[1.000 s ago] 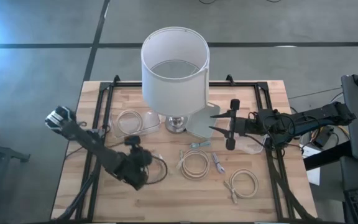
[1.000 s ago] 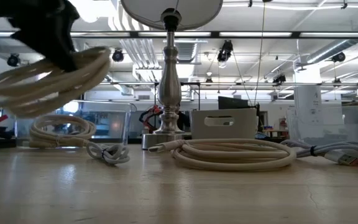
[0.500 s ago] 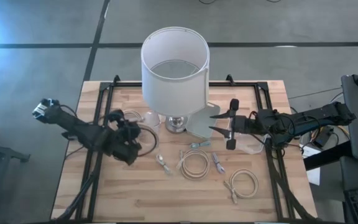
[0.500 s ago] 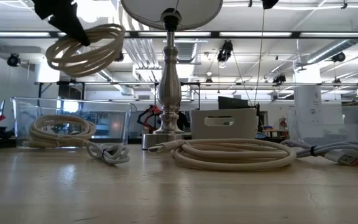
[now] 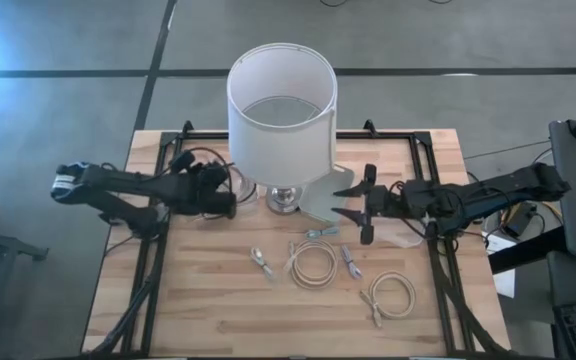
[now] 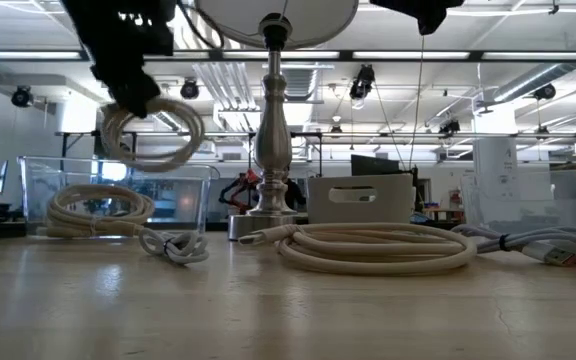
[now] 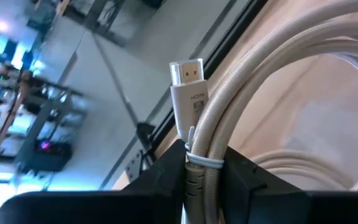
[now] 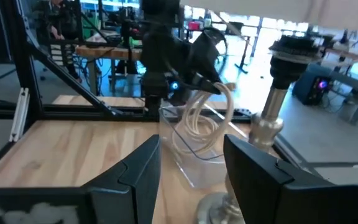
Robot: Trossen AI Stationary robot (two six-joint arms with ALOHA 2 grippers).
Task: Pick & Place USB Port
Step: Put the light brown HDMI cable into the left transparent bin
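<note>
Cream-coloured cord, wound into a coil and tied with a thin band, is pinched between the fingers of the left gripper (image 5: 223, 197), whose arm reaches in level from the table's left edge toward the lamp (image 5: 282, 110). In the low view this coiled cable (image 6: 153, 133) hangs clear of the tabletop, directly above the clear plastic bin (image 6: 118, 195), which already holds another coil. The left wrist view shows the plug end (image 7: 189, 87) of the held cable standing up between the two dark fingers (image 7: 166, 171), marked HDMI, with the wooden table (image 7: 328, 118) beyond. The right gripper (image 5: 361, 204) hovers just right of the lamp base, its arm stretched in from the table's right side and its fingers partly open with nothing between them. On the wood in front of the lamp lie a loose coil (image 5: 314, 263), a second coil (image 5: 392, 296) nearer the front right, and two small bundled cables and (image 5: 350, 262) on either side of the first. From above, the lampshade hides most of the lamp's stem and part of the bin, and the left gripper's own body covers the held coil.
</note>
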